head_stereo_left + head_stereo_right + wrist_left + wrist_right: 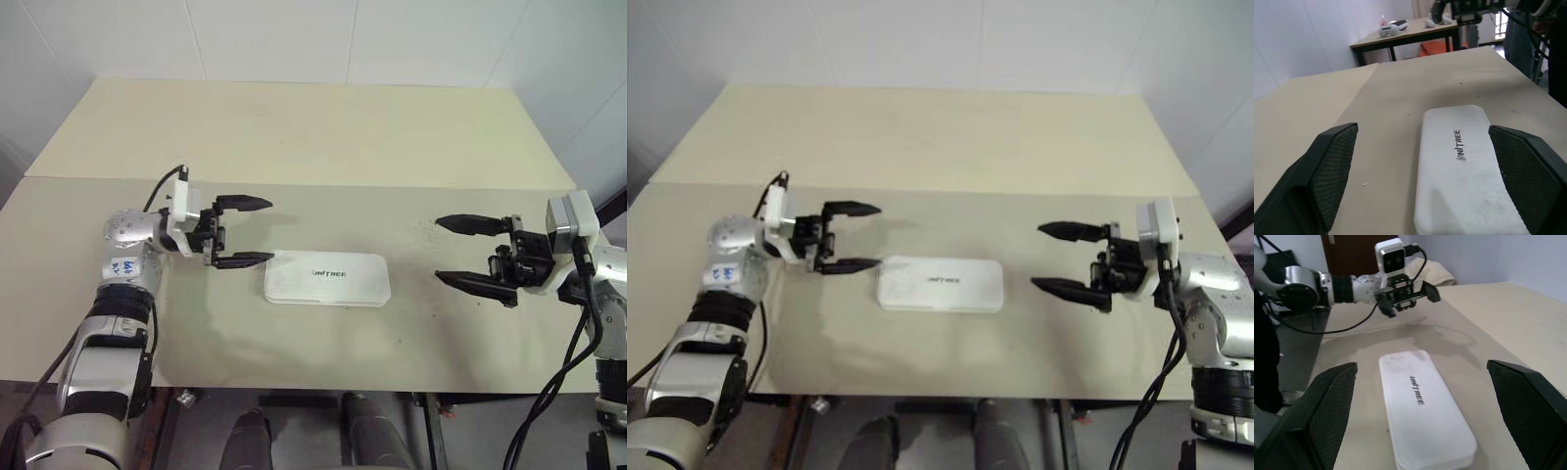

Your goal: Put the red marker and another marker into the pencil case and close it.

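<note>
Left eye view has the shut case (327, 279) centred, left gripper (242, 232) at nine o'clock, right gripper (473, 252) at three, both wide open and empty; left wrist view adds a far table (1405, 34).

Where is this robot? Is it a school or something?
Probably a robot test room or lab, not a classroom. A plain beige table stands against bare white walls, with one white pencil case on it, and another table behind holds gear.
</note>
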Available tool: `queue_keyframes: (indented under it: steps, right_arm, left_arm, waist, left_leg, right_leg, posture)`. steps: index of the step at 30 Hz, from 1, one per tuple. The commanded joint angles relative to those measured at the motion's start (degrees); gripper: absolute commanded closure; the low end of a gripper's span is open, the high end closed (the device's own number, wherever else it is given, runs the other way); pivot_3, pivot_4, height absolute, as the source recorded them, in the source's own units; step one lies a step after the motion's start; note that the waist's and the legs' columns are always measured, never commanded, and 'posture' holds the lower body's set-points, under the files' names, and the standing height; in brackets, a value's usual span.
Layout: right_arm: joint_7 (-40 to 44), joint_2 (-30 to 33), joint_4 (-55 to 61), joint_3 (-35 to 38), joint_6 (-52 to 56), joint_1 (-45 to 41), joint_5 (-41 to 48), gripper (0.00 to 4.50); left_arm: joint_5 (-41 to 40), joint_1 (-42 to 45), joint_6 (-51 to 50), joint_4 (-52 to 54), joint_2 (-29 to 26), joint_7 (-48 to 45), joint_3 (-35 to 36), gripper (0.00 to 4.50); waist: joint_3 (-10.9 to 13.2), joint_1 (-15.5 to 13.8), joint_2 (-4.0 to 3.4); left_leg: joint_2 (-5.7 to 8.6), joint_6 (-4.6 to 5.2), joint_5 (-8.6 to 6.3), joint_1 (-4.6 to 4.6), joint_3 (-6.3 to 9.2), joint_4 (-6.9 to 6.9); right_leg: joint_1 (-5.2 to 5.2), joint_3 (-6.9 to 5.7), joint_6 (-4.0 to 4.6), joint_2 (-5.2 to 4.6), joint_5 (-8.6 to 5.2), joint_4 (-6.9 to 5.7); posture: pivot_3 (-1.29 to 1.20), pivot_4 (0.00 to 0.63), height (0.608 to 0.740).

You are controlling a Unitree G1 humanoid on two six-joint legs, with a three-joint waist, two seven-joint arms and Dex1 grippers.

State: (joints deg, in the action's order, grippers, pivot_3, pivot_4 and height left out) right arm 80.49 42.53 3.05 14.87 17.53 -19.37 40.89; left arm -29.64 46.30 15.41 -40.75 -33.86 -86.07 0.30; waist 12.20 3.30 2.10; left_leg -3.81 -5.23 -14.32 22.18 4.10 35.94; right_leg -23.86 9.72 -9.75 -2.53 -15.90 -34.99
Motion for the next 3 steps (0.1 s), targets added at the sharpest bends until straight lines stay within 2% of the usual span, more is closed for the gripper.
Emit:
queue_keyframes:
  steps: [1,3]
  right_arm:
    - [-1.6,-0.7,3.1,1.4,-0.7,1.5,1.3,0.0]
    - [-2.7,-1.5,4.7,1.6,-1.0,2.8,1.6,0.0]
  left_arm:
    - [-0.5,-1.7,-1.1,3.9,-1.7,-3.3,2.6,0.03]
    - [-0.5,-2.4,-0.3,5.1,-1.9,-1.6,4.1,0.03]
  waist:
    - [0.0,0.0,0.0]
    - [0.0,0.0,0.0]
  left_leg:
    - [0.0,0.0,0.0,0.0,-0.01,-0.01]
    - [0.0,0.0,0.0,0.0,0.0,-0.04]
  right_leg:
    - [0.0,0.0,0.0,0.0,0.0,0.02]
    - [0.0,0.0,0.0,0.0,0.0,0.03]
  posture:
    - [0.0,0.15,0.74]
    - [0.0,0.15,0.74]
